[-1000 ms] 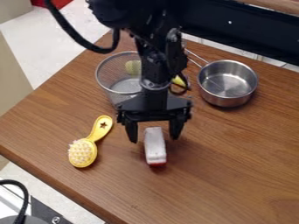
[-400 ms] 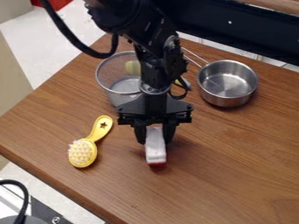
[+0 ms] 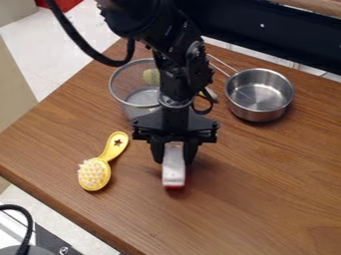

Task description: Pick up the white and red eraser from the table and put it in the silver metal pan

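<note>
Just below the centre of the frame, the end effector (image 3: 173, 153) pinches the white block (image 3: 174, 172), red at its lower end, by its upper end between two fingers. The block looks light and fairly stiff, so a modest squeeze across its narrow sides should do; gripping nearer its middle would probably curb tipping better than this end hold.

White block (image 3: 174, 168) (red-edged) in pincer (image 3: 173, 153)
</note>
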Controlling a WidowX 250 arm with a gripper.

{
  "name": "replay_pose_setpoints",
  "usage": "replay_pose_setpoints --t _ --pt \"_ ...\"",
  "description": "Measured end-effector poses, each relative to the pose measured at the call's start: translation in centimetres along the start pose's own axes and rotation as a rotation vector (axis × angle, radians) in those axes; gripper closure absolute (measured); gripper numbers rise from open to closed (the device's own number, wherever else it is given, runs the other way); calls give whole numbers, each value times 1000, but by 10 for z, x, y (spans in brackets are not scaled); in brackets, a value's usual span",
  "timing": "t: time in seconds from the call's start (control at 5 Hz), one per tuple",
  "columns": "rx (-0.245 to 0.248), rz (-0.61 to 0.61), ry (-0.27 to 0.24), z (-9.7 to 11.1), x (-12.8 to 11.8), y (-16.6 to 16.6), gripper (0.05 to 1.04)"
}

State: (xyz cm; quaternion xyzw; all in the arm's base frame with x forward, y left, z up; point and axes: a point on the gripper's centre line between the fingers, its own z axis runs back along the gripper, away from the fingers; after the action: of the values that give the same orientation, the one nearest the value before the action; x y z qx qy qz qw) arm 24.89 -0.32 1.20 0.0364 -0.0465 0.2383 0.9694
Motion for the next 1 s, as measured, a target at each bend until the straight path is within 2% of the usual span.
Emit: replay_pose_setpoints --t 0.4,0.6,0.8,1.0 --pt "-50 -246 -19 44 21 -6 590" --pt "-83 -284 -68 58 39 -12 590" --pt "-123 -338 -140 73 59 -25 590" --pt "-108 -345 -156 66 79 -41 590"
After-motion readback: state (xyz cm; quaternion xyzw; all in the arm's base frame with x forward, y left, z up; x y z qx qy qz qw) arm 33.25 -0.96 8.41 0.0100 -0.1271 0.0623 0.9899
